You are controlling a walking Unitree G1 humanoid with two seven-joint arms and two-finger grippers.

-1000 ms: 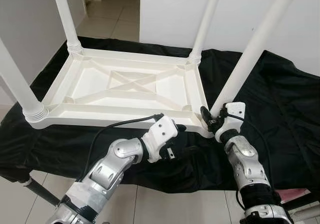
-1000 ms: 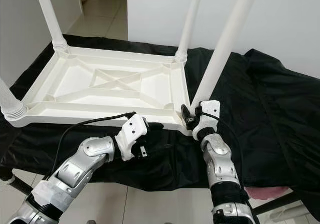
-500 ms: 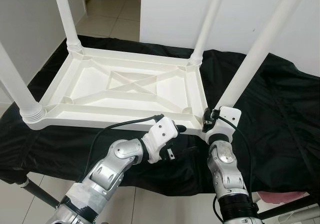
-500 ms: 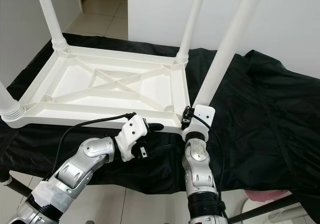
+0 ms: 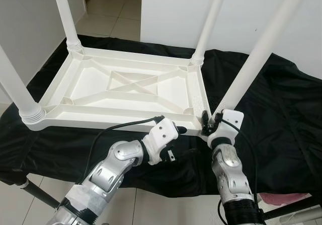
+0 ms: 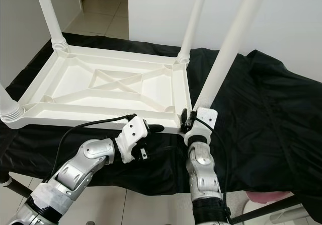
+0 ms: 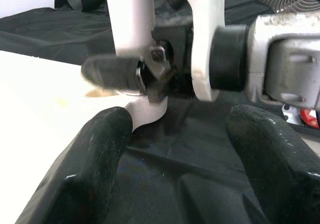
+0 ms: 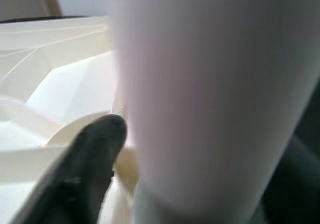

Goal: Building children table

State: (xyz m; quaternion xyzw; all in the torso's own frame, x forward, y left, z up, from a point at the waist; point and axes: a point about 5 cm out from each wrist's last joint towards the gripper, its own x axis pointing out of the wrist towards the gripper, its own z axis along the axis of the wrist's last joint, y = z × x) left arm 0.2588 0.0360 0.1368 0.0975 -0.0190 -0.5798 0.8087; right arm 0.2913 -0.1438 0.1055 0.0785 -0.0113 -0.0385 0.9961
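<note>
A white plastic children's table point(image 5: 100, 118) lies upside down on a black cloth. Three legs stand in its far left point(image 5: 65, 13), far right point(image 5: 209, 21) and near left point(image 5: 17, 91) corners. A fourth leg point(image 5: 251, 69) rises tilted from the near right corner. My right gripper point(image 5: 210, 123) stands open around the base of this leg point(image 8: 200, 83), with one black finger point(image 8: 90, 169) against the corner socket. My left gripper point(image 7: 175, 149) stands open just in front of the table's front rim, near that same corner, with nothing between its fingers point(image 7: 95, 159).
The black cloth point(image 5: 282, 114) covers the whole support and hangs over its front edge. A white wall point(image 5: 176, 13) stands close behind, and a tiled floor point(image 5: 110, 18) runs off at the back left. Something pink point(image 5: 282, 197) lies low at the right.
My right forearm has swung leftward under the corner while its gripper stays at the leg's base. The left arm and the table have hardly moved.
</note>
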